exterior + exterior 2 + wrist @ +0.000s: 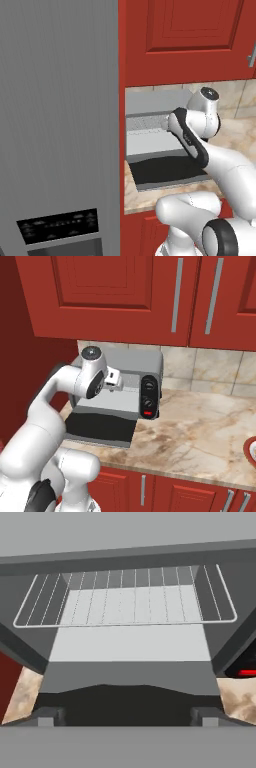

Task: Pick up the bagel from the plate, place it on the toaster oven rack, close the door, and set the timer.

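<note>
Both jaws spread wide, toaster oven rack (125, 604) beyond them.

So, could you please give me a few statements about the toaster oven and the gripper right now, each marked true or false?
1. The door is folded down open. True.
2. A bagel lies on the toaster oven rack. False: the rack is bare.
3. The gripper is open and holds nothing. True.
4. The toaster oven stands on a wooden table. False: it stands on a marble-look counter.
5. The oven's knobs sit on its left side. False: in the right base view they are on its right.
</note>
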Controlling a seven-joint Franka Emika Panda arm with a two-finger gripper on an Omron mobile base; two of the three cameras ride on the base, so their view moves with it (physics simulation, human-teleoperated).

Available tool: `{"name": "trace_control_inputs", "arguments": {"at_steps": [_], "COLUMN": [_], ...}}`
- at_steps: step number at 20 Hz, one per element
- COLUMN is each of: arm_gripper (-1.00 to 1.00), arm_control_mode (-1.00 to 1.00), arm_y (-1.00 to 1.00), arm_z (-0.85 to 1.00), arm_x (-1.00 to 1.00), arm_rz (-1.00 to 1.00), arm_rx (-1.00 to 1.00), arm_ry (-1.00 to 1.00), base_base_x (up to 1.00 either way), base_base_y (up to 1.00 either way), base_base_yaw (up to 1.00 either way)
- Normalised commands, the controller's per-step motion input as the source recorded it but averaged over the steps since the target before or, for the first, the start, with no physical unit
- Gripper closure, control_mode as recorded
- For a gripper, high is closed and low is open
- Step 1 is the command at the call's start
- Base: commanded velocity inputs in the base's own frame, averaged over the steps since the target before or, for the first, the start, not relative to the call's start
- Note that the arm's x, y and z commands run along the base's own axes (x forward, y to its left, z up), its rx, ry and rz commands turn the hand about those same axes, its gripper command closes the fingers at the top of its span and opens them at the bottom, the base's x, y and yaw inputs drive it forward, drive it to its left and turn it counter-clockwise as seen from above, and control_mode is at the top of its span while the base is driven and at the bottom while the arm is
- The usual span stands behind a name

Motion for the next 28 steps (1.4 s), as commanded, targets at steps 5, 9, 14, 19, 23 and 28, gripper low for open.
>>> {"name": "trace_control_inputs", "arguments": {"at_steps": [5,9,14,19,23,28], "arm_gripper": [-1.0,-1.0,-1.0,-1.0,-1.0,-1.0], "arm_control_mode": [-1.0,-1.0,-1.0,-1.0,-1.0,-1.0], "arm_y": [0.0,0.0,0.0,0.0,0.0,0.0], "arm_z": [-0.21,-0.09,-0.02,-0.11,-0.15,-0.15], "arm_x": [0.46,0.45,0.38,0.27,0.25,0.26], "arm_rz": [0.0,0.0,0.0,0.0,0.0,0.0], "arm_rx": [0.01,0.03,0.02,0.01,0.01,0.0], "arm_ry": [-0.09,-0.03,-0.01,0.0,0.0,-0.03], "base_base_x": [0.0,0.0,0.0,0.0,0.0,0.0], "base_base_y": [0.0,0.0,0.0,0.0,0.0,0.0], "base_base_yaw": [0.0,0.0,0.0,0.0,0.0,0.0]}}
